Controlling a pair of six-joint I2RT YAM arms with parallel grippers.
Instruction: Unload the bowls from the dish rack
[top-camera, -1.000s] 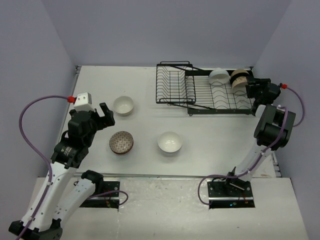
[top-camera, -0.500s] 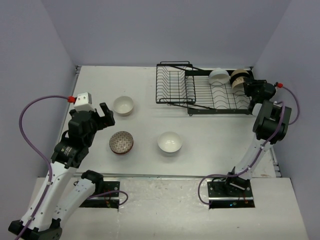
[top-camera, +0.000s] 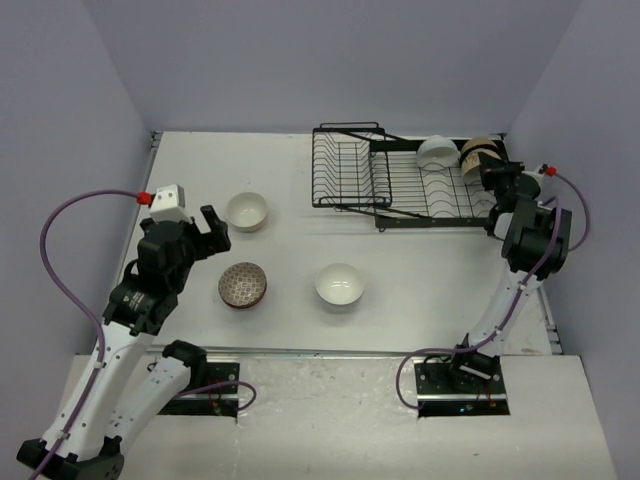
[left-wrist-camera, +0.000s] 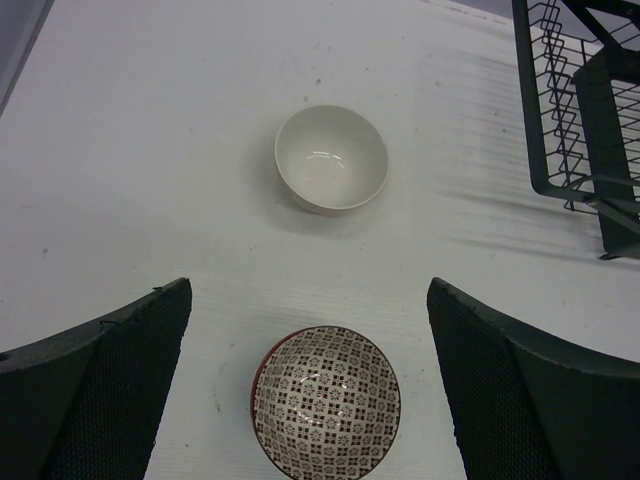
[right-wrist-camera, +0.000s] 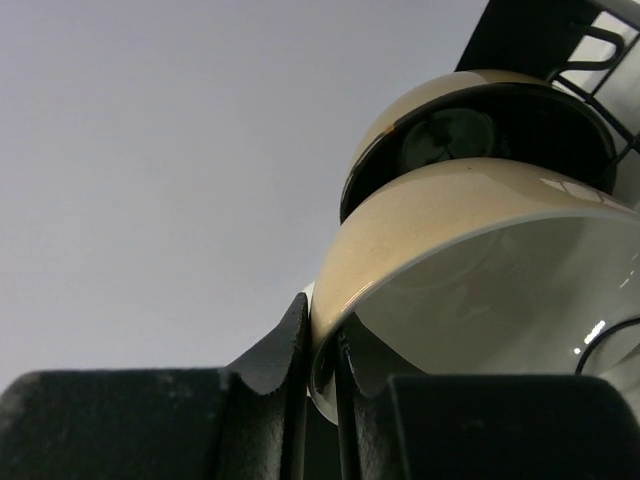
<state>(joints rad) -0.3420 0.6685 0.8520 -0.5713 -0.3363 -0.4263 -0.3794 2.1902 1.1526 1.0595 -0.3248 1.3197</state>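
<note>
**R arm.** R gripper (right-wrist-camera: 322, 365) is pinching the rim of the front beige bowl (right-wrist-camera: 440, 230) at the far-right end of the rack (top-camera: 400, 190). Jaws are standing narrow. One finger (right-wrist-camera: 285, 350) is pressing the outer wall and the other is sitting inside the rim. This bowl is standing on edge in the rack, w/ its pale inside facing the wrist cam. The rear beige bowl (right-wrist-camera: 470, 120), dark inside, is standing close behind it; cannot tell whether the two are touching. In the top view the rack white bowl (top-camera: 437, 152) is sitting just left of the beige pair, in the rack's wider section.

**L arm.** L gripper (left-wrist-camera: 308, 290) is hovering over the table (top-camera: 250, 160) on the left side, jaws spread wide & holding nothing. The patterned bowl (left-wrist-camera: 326, 403) is sitting upright on the table below and between the fingers, apart from both. The small white bowl (left-wrist-camera: 331, 160) is sitting upright beyond it, between gripper and rack. The wide white bowl (top-camera: 340, 285) is sitting upright near table centre, right of the patterned bowl and apart from it.

**Count.** 3 bowls are sitting on the table and 3 are standing in the rack.
</note>
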